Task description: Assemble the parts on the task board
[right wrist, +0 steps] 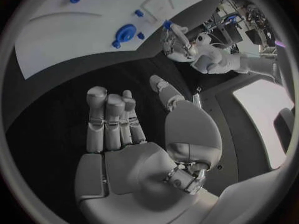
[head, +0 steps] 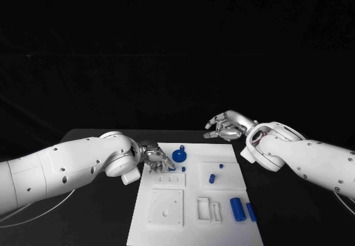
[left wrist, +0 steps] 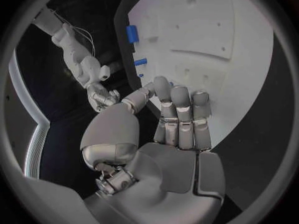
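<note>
While most of the work looks undone, the near end of the task board (head: pixel 166 233) carries two loose blue cylinders (head: pixel 237 209) lying side by side, beside empty white frames. Further up, two short blue pegs sit on a raised white plate, and a round blue knob (head: pixel 179 155) rests near the far edge. Just beside it the left hand (head: pixel 156 158) hovers over the board, fingers curled together; it pinches a small blue peg. Beyond, over the black tabletop (head: pixel 89 136), the right hand (head: pixel 225 126) hangs loosely spread, holding nothing.
</note>
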Robot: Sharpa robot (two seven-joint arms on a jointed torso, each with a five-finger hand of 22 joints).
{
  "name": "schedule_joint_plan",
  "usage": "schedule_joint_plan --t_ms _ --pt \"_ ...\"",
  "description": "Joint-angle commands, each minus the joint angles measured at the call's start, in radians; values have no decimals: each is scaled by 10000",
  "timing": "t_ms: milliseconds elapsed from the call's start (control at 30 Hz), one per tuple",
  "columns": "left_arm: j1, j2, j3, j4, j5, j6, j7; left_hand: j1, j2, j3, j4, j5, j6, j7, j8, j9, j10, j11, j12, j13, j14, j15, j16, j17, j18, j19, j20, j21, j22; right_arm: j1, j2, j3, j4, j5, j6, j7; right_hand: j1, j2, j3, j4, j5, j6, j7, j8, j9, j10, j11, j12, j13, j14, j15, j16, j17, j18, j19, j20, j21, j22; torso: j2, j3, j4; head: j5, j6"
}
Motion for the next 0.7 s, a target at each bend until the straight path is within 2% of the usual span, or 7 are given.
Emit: schedule_joint_plan --t_ms 33,267,333,400,567,667,700 --pt "32 151 7 -165 -752 899 -590 -13 73 28 -33 83 792 -684 -43 3920 -59 -1 50 12 -6 -78 43 -13 -56 -19 -971 65 -21 174 67 18 -393 2583 -938 1091 11 142 4 -157 400 -44 48 -17 6 -149 40 -383 -342 -178 21 -509 -301 795 -287 166 -414 -202 9 -11 25 4 -91" --pt "32 463 2 -435 -1298 1191 -766 -46 97 30 -81 257 834 -692 -125 4064 -60 -10 112 13 7 -82 91 -21 -65 -22 -990 145 -53 307 407 66 -1065 3849 -1426 2360 -68 317 58 -283 1072 -432 331 -146 -38 -1157 338 -1693 -1503 -1219 338 -2361 -1200 658 -1588 813 -2061 -989 18 -3 17 22 -188" --pt "31 581 -6 -566 -1317 1183 -808 -67 107 34 -119 459 873 -704 -177 4165 -52 -22 170 21 26 -103 138 -22 -64 -6 -1009 215 -72 309 509 147 -1202 4215 -1374 2581 -29 345 241 -302 1302 -837 589 -317 -95 -1997 680 -2447 -2056 -2140 761 -3420 -1750 413 -2683 1151 -3002 -1429 23 -2 25 -17 -221" --pt "29 662 -12 -650 -1319 1196 -845 -87 111 29 -137 535 892 -709 -206 4219 -51 -28 202 25 34 -114 163 -23 -63 1 -1019 251 -84 312 570 170 -1300 4452 -1191 2675 56 369 326 -279 1332 -937 725 -292 -63 -2486 802 -3118 -2706 -2702 1133 -4198 -2236 244 -3437 1404 -3649 -1767 24 -1 28 -11 -236" --pt "25 763 -43 -736 -1521 1169 -900 -133 135 19 -161 629 933 -720 -252 4320 -44 -41 267 37 49 -133 214 -24 -63 6 -1035 311 -107 331 682 176 -1510 4782 -781 2860 323 517 329 -344 1366 -1187 825 -60 104 -2903 1378 -5442 -5568 -3755 2088 -6258 -3770 -61 -5132 2010 -5052 -2557 30 -13 14 15 -299" --pt "24 805 -81 -796 -1571 1171 -887 -209 174 0 -171 737 1002 -745 -285 4440 -24 -65 363 64 83 -157 294 -14 -61 18 -1055 382 -132 336 718 176 -1579 4811 -701 2889 415 644 271 -326 1359 -1124 787 80 155 -2785 1484 -6135 -6510 -3971 2260 -6861 -4284 -136 -5658 2198 -5454 -2775 29 -14 12 15 -340" --pt "23 827 -118 -820 -1602 1213 -870 -360 246 -32 -190 1050 1107 -786 -315 4624 -13 -111 535 131 116 -197 435 19 -54 30 -1087 492 -158 340 739 176 -1608 4829 -688 2890 460 654 229 -327 1344 -1126 780 123 158 -2585 1487 -6443 -6968 -4005 2314 -7099 -4538 -120 -5785 2274 -5597 -2876 28 -11 12 19 -349"
